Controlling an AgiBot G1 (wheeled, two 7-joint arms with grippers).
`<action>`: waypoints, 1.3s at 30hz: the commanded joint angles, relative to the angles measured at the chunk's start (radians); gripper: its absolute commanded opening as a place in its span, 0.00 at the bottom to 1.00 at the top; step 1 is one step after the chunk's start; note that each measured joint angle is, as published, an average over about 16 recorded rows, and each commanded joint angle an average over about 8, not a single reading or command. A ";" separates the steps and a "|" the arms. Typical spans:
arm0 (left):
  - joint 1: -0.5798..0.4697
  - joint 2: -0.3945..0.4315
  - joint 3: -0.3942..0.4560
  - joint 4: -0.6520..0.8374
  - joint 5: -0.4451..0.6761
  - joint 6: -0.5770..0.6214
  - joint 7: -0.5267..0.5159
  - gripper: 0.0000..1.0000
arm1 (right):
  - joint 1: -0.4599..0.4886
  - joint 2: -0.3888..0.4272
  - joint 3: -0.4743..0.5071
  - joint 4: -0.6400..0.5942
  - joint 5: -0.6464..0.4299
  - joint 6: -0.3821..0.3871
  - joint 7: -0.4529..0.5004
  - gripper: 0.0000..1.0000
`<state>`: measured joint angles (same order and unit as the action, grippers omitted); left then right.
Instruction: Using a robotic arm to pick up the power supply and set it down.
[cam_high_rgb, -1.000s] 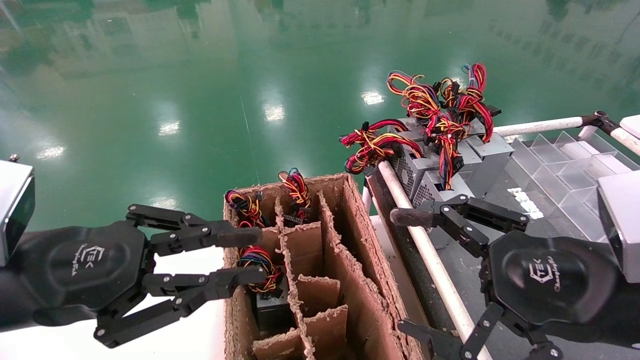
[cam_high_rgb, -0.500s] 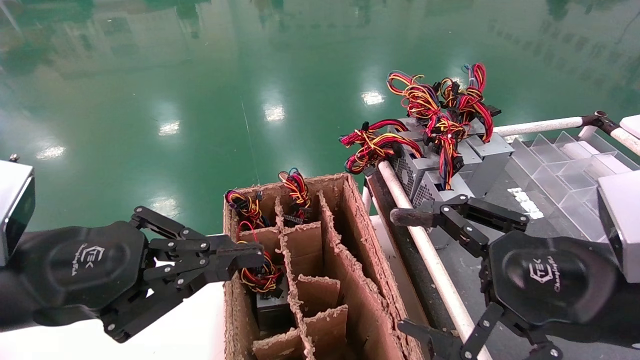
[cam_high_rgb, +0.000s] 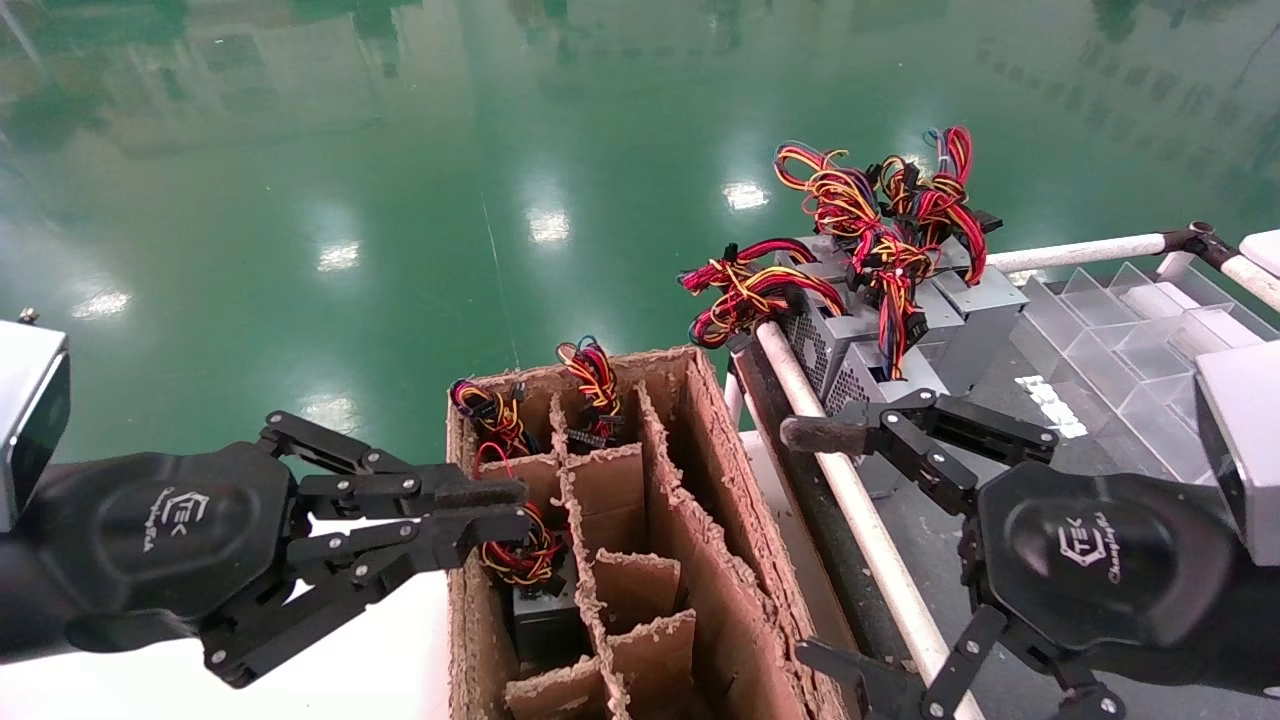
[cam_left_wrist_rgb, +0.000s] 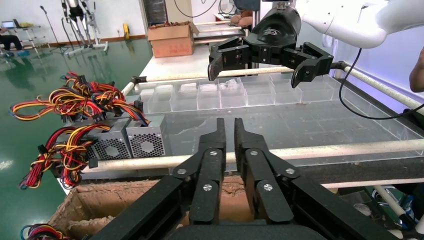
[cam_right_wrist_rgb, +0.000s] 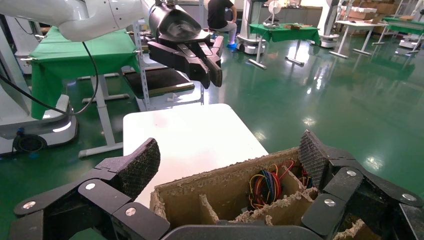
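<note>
Left gripper (cam_high_rgb: 505, 508) hovers above the cardboard box (cam_high_rgb: 700, 470), fingers nearly together, gripping nothing; the power supply (cam_high_rgb: 535, 590) sits just beneath. Right gripper (cam_high_rgb: 830, 545) hangs over the worktop (cam_high_rgb: 1000, 400), fingers wide apart.

— What sort of place was it?
— A robotics lab or factory test hall: a glossy green floor (cam_high_rgb: 400, 200), tables under green cloths (cam_right_wrist_rgb: 285, 32), cardboard boxes (cam_left_wrist_rgb: 171, 40) stacked by the wall.
— Anything else?
— Camera tripods (cam_left_wrist_rgb: 75, 20) and a seated worker (cam_right_wrist_rgb: 219, 17).

a cardboard box (cam_high_rgb: 700, 520) stands on a white table (cam_high_rgb: 380, 670); grey units (cam_high_rgb: 880, 340) sit on the bench (cam_high_rgb: 1050, 440).
</note>
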<state>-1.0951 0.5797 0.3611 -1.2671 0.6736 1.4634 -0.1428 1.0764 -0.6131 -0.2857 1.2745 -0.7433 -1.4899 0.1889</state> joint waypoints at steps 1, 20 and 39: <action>0.000 0.000 0.000 0.000 0.000 0.000 0.000 1.00 | -0.001 0.001 0.000 0.001 0.000 0.000 -0.001 1.00; 0.000 0.000 0.000 0.000 0.000 0.000 0.000 1.00 | 0.149 -0.175 -0.136 -0.194 -0.238 0.049 -0.015 1.00; 0.000 0.000 0.000 0.001 0.000 0.000 0.000 1.00 | 0.334 -0.354 -0.274 -0.348 -0.434 0.039 0.038 1.00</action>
<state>-1.0951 0.5796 0.3614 -1.2665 0.6734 1.4632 -0.1425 1.4078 -0.9674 -0.5597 0.9285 -1.1815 -1.4435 0.2266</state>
